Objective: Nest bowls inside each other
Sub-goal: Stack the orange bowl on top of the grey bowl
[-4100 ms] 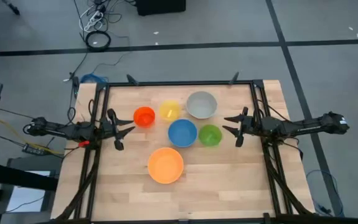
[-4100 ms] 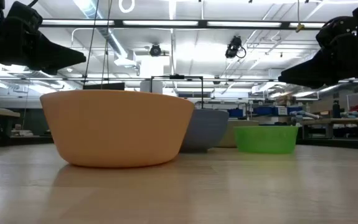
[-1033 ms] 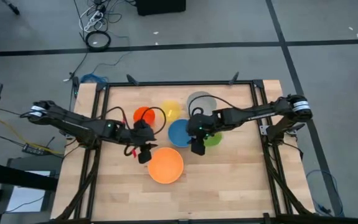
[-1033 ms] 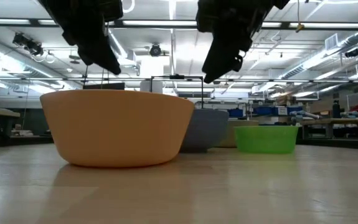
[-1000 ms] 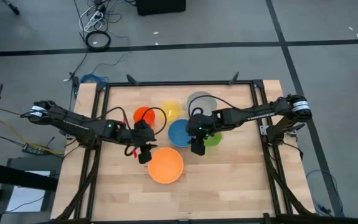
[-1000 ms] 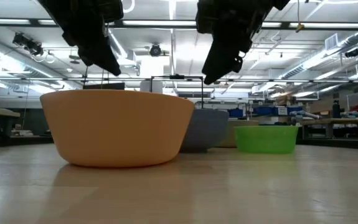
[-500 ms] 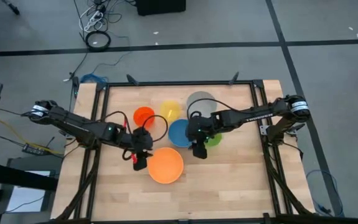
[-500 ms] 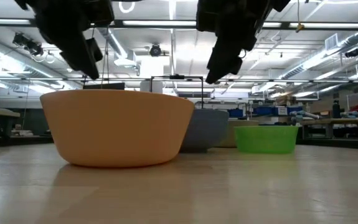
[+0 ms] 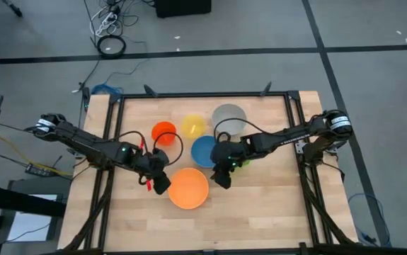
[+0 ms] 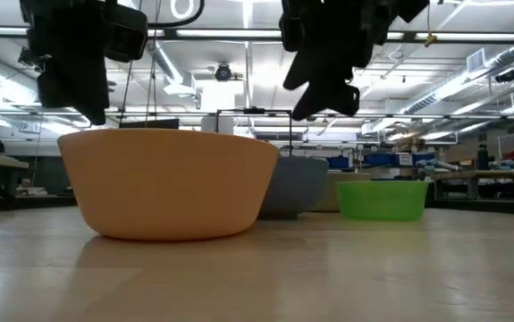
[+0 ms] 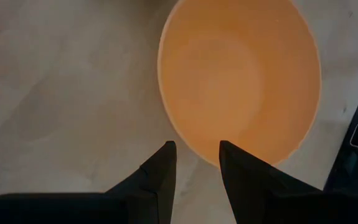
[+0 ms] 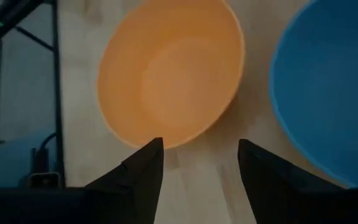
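The light orange bowl (image 9: pixel 189 188) stands on its base near the table's middle front, large in the low view (image 10: pixel 172 183). Behind it stand the blue bowl (image 9: pixel 204 150), the green bowl (image 9: pixel 243 162) partly under my right arm, the grey bowl (image 9: pixel 229 118), the yellow bowl (image 9: pixel 193 127) and the small red-orange bowl (image 9: pixel 164 132). My left gripper (image 9: pixel 159 183) hangs open above the orange bowl's left rim (image 11: pixel 194 146). My right gripper (image 9: pixel 221 177) hangs open above the table between the orange bowl (image 12: pixel 169 71) and the blue bowl (image 12: pixel 328 87).
The bowls stand singly on the wooden table (image 9: pixel 260 212), close together in its middle. Bare wood lies toward the near edge and at both sides. A black frame (image 9: pixel 203 94) runs along the table's far edge and sides.
My left gripper has moved a little toward the table's near edge, along the orange bowl's left rim, and has rolled about its own axis. My right gripper has moved toward the near edge and down, to the orange bowl's right side. The bowls have stayed in place.
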